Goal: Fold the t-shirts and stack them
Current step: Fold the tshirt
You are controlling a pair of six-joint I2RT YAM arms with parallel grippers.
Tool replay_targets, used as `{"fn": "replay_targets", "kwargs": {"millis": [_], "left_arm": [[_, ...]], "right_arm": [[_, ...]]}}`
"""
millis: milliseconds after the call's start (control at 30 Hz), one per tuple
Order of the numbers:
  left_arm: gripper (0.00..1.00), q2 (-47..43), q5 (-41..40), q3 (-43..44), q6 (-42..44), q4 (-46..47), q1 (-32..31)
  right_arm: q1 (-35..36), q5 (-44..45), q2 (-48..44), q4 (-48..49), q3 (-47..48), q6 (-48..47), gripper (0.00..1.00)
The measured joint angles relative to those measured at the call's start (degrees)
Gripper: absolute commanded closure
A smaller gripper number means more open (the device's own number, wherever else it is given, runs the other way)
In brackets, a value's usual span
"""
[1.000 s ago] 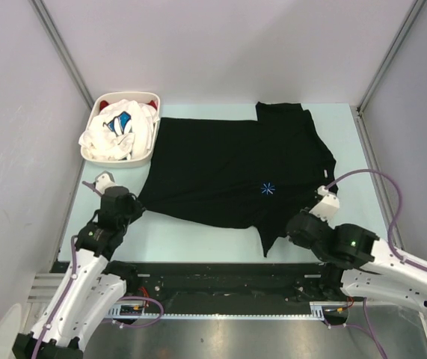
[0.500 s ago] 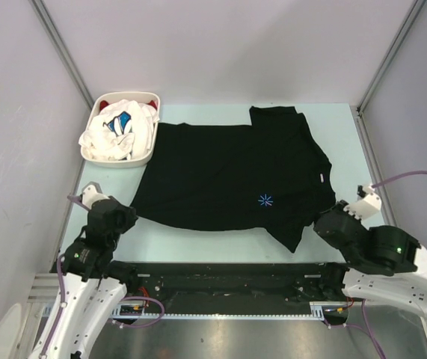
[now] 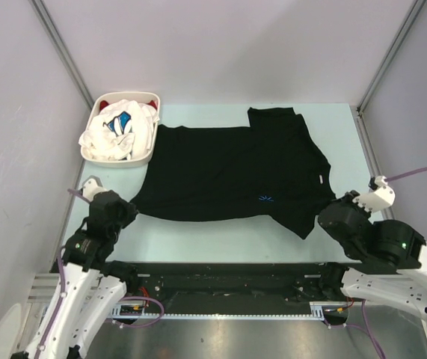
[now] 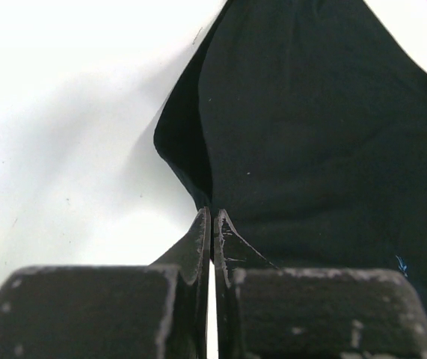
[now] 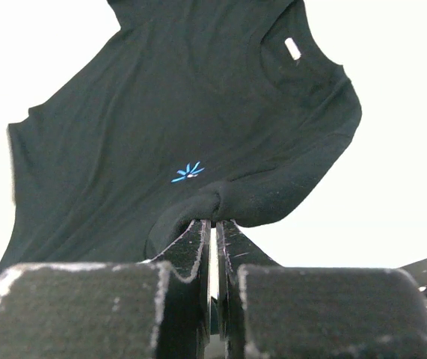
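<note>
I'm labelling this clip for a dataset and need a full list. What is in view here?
black cloth t-shirt: one, black with a tiny blue starburst mark, spread across mid-table
white cloth t-shirt with blue print: one, white, heaped in the basket
red cloth garment: one, red, mostly hidden at the basket's far end
white oval plastic basket: one, white, far left of the table
pale green table: one, pale green, under everything
left gripper: one, black, shut on the black shirt's near left corner
right gripper: one, black, shut on bunched cloth at its near right edge
</note>
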Motion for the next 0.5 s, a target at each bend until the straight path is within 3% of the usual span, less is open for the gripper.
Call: {"fn": "replay_targets", "kwargs": {"millis": [133,267,500], "left_arm": [[0.99,6.12,-0.52,0.0,0.02,3.69,0.0],[1.0,10.75,-1.29,0.0,0.07,7.37,0.0],[1.0,18.25,-3.04,1.09,0.15,12.0,0.0]], "right_arm": [[-3.82,1.05,4.52,2.03,0.57,-6.45,1.0],[-11.8,-1.2,7.23,10.32,0.5,-16.55,1.0],[-32.89,-16.96,10.47,28.98,-2.01,-33.51,1.0]]}}
